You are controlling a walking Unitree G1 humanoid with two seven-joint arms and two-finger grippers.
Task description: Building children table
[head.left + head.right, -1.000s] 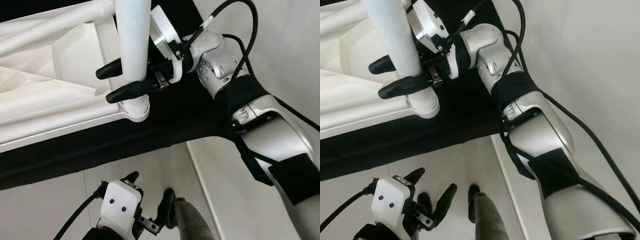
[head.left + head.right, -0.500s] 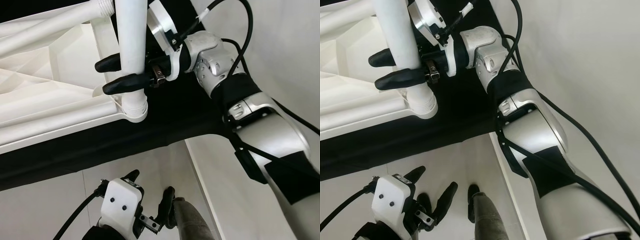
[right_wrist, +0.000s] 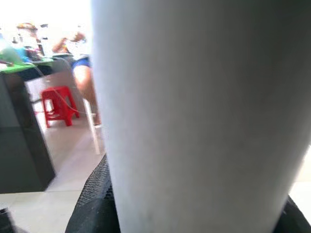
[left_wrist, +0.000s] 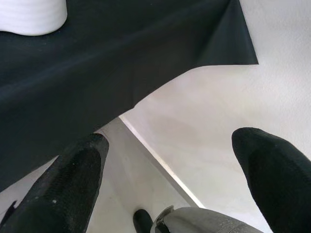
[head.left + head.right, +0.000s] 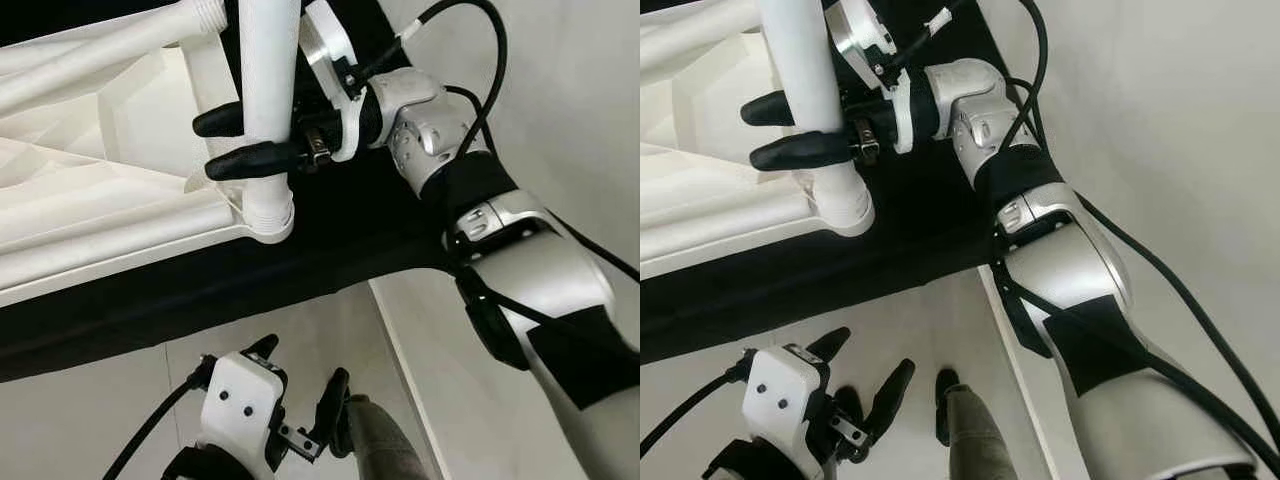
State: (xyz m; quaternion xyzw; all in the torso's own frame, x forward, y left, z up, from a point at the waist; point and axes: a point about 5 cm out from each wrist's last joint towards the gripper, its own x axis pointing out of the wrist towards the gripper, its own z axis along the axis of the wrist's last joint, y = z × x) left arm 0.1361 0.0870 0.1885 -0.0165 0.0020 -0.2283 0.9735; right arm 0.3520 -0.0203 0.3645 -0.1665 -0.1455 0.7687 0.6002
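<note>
both right gripper (image 5: 255, 140) fingers seemingly clamp white table leg (image 5: 268, 90)

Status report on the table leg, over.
Right end effector shut on white table leg, leg seated in tabletop corner socket. Left end effector open, low, idle. Nothing blocking.

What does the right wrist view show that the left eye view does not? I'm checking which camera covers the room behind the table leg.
Right wrist view: a red stool, a dark cabinet and a blurred person in the background. Left eye view: the upturned white table, the black cloth, the open left gripper hanging low, and the right arm. Both: the white table leg with the right gripper shut around it.
</note>
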